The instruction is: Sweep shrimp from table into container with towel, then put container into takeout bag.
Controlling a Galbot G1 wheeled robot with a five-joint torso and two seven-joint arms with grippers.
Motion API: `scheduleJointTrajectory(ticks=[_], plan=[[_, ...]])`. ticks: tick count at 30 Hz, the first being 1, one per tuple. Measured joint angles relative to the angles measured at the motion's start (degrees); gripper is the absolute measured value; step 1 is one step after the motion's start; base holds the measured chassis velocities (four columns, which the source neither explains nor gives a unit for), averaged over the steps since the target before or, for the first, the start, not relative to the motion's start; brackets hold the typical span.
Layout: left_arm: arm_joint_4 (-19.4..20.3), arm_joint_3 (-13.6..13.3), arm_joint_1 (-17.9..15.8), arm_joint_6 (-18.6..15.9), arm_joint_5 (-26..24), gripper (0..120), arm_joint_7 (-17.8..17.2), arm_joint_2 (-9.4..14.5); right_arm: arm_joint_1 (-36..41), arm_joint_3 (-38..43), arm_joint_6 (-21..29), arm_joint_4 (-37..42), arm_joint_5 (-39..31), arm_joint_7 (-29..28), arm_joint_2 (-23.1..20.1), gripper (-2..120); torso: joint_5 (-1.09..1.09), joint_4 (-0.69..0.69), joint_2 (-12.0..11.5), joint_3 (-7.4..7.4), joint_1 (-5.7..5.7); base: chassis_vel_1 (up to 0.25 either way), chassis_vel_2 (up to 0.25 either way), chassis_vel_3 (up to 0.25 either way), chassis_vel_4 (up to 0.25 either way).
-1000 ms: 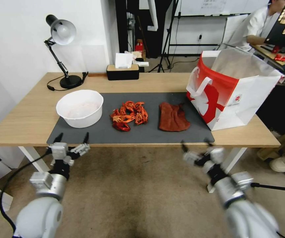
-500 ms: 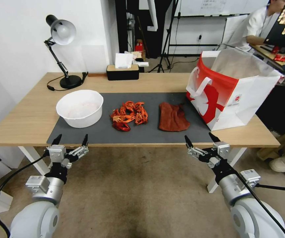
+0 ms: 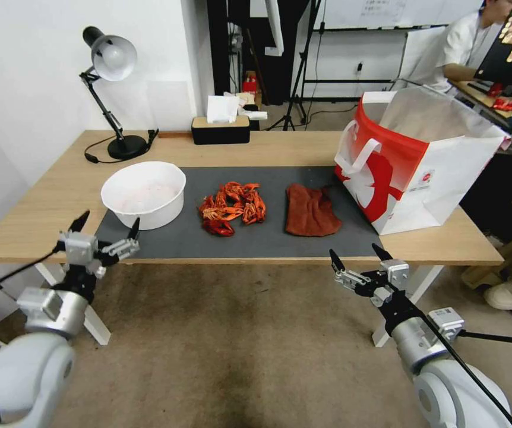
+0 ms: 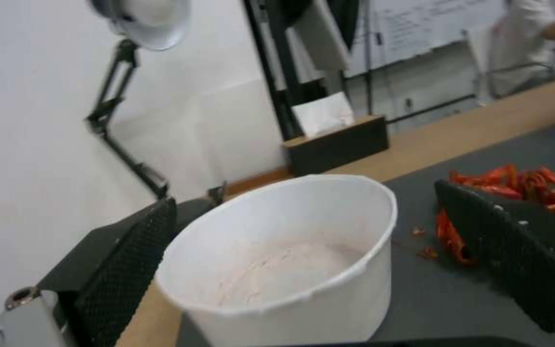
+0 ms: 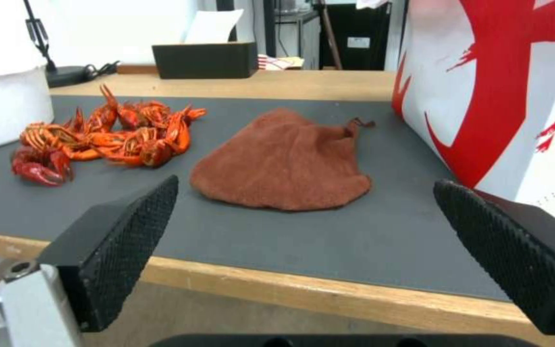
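Head view: takeout bag [image 3: 440, 172] small red logo unreadable; left gripper [image 3: 106, 225], right gripper [image 3: 357, 256] fingers apart.

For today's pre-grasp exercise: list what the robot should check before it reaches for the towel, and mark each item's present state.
1. Right gripper fingers open: ok.
2. Towel lies free on the mat, touching nothing else: ok.
3. Right gripper faces the towel, short of the table edge: ok.
4. Shrimp heaped between towel and container: ok.
5. Container upright, left gripper open before it: ok.
6. Bag open at top: ok.
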State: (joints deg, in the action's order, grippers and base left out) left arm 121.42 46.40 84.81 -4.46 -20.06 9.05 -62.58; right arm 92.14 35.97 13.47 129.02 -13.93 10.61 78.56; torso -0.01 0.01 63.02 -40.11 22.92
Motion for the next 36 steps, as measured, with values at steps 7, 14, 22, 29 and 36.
scheduleJointTrajectory(ticks=[7, 14, 22, 29, 36], plan=[[-9.5, -4.0, -14.7, -1.3, -1.6, 100, 12.1, 20.6, 0.2, -0.4, -0.9, -0.4, 0.1, 0.7, -2.4, 100, 0.02, -0.02, 0.0, 0.00, 0.00, 0.000, 0.000, 0.000, 0.000], [-23.2, -14.0, -32.4, 7.6, 1.5, 100, 40.2, 33.5, 0.1, -0.7, -2.0, -0.9, 1.3, 3.7, -3.0, 100, 0.00, -0.02, 0.0, -0.01, 0.01, 0.000, 0.000, 0.000, 0.000], [-27.9, -28.6, -48.9, 5.4, 17.6, 100, 59.5, 37.1, 0.5, -0.8, -2.5, -1.1, 1.3, 3.7, -2.7, 100, -0.05, 0.01, 0.0, 0.00, 0.00, 0.000, 0.000, 0.000, 0.000], [-32.5, -42.6, -65.2, 5.4, 26.3, 100, 64.4, 34.0, 1.4, 0.2, -2.5, -0.5, 1.6, 4.3, -2.9, 100, 0.03, -0.04, 0.0, 0.00, 0.00, 0.000, 0.000, 0.000, 0.000], [-37.5, -53.7, -73.3, 5.6, 27.2, 100, 70.6, 31.9, 1.9, 0.7, -2.5, -0.5, 1.6, 4.3, -3.0, 100, 0.01, -0.01, 0.0, 0.00, 0.00, 0.000, 0.000, 0.000, 0.000]])
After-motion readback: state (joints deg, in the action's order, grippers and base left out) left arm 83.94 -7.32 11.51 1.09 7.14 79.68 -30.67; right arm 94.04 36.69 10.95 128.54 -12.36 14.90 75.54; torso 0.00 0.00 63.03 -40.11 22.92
